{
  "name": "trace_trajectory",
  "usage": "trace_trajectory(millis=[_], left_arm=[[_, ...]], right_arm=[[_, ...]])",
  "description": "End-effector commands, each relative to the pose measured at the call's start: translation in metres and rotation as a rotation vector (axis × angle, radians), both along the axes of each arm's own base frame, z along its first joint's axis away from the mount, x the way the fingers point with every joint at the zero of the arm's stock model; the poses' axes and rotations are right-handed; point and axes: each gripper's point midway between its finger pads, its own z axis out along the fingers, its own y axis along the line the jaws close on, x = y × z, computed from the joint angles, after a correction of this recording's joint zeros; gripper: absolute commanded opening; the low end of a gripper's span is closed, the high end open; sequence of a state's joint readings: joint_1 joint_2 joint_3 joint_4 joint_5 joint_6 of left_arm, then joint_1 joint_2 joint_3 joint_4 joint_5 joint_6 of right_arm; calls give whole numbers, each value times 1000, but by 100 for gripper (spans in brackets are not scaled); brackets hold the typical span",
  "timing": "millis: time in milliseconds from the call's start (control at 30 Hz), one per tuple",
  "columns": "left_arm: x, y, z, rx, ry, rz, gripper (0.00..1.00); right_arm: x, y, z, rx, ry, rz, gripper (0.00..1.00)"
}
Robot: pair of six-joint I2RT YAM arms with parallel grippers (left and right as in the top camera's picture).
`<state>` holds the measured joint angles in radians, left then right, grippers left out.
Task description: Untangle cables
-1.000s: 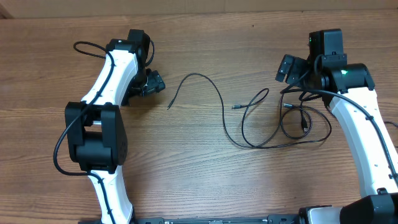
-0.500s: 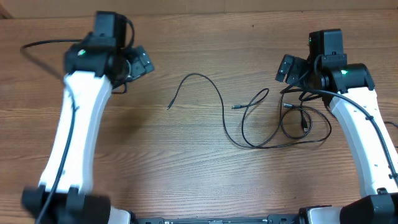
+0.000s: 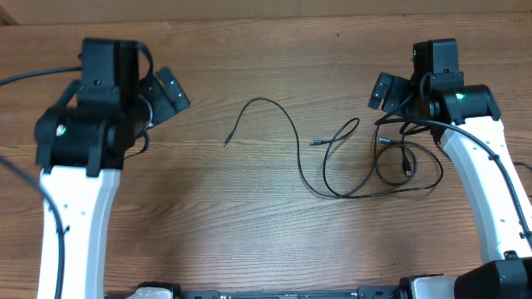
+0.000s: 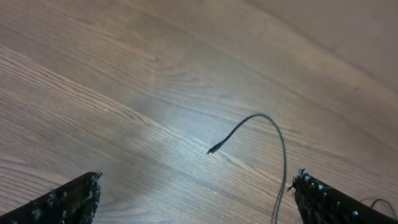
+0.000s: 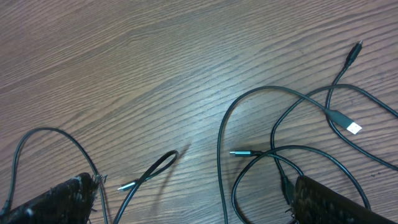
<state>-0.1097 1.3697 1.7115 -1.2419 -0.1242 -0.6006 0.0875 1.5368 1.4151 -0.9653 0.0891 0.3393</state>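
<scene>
The cables (image 3: pixel 301 158) lie loose on the table (image 3: pixel 216 224), looped just beside the right gripper (image 3: pixel 384 91) and well apart from the left gripper (image 3: pixel 173 90). Both jaws gape, empty. The left arm has swung leftward; the cables are unmoved.

The place reads as a robotics laboratory or test workshop. A wood-grain desk (image 3: pixel 249 241) serves as the work cell. The white left arm (image 3: pixel 79 199) and the white right arm (image 3: pixel 486 183), both with black joints and external wiring, rise from a black base rail (image 3: pixel 291 293) at the near edge. Thin black cables (image 3: pixel 349 170) lie loose on the desk between the left tool (image 3: pixel 166 93) and the right tool (image 3: pixel 389 91), and directly below the right tool. A plain tan strip (image 3: pixel 249 8) borders the desk beyond both tools.
</scene>
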Motion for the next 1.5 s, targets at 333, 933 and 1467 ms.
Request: trace_trajectory(millis=[333,933,1467], left_arm=[[42,-21,13,194,-347,-320,100],[30,-34,-116,187,-603,-383,99],[-36,-22,-200,165,-636,-346,100]], right_arm=[[1,-2,-3,-6,6,-4,100],[1,-2,-3,-6,6,-4,100],[1,-2,-3,-6,6,-4,100]])
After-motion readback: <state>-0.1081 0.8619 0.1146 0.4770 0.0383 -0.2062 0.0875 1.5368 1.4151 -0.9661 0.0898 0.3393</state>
